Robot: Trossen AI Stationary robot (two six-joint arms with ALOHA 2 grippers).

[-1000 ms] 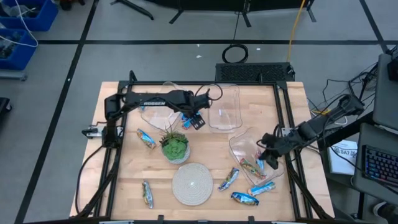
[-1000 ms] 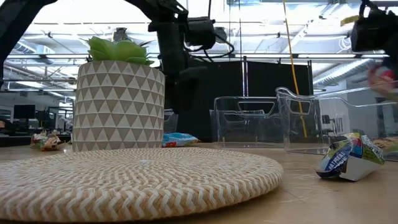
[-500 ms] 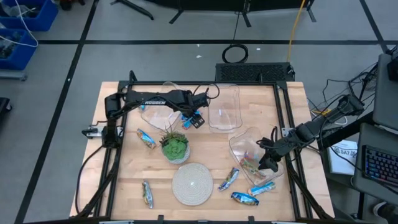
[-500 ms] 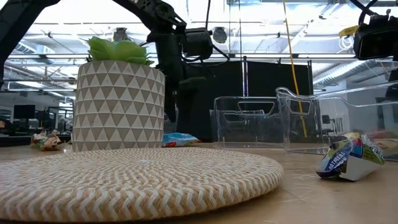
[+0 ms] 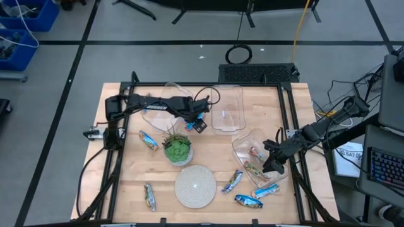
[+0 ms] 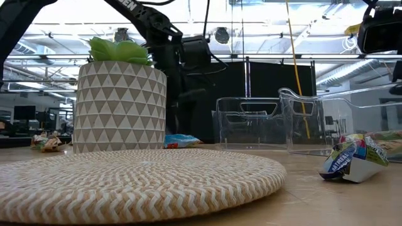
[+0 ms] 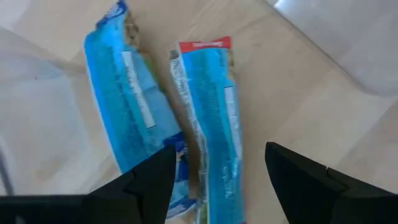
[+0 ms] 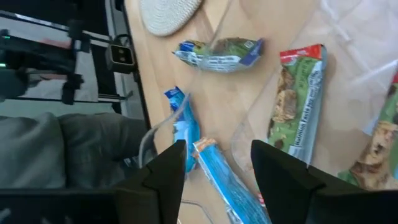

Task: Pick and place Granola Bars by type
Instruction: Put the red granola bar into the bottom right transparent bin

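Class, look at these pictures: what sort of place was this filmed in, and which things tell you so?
Probably a robotics lab or workshop. A wooden table stands on a grey floor marked with black tape, cables trail around it, a keyboard sits at the right edge, and the low view shows a big open hall with ceiling lights behind.

Wooden table [image 5: 126,183] carries a potted plant [image 5: 177,149], woven mat [image 5: 195,186], clear bins [image 5: 228,108] and scattered Granola Bars [image 5: 149,140] around both grippers.
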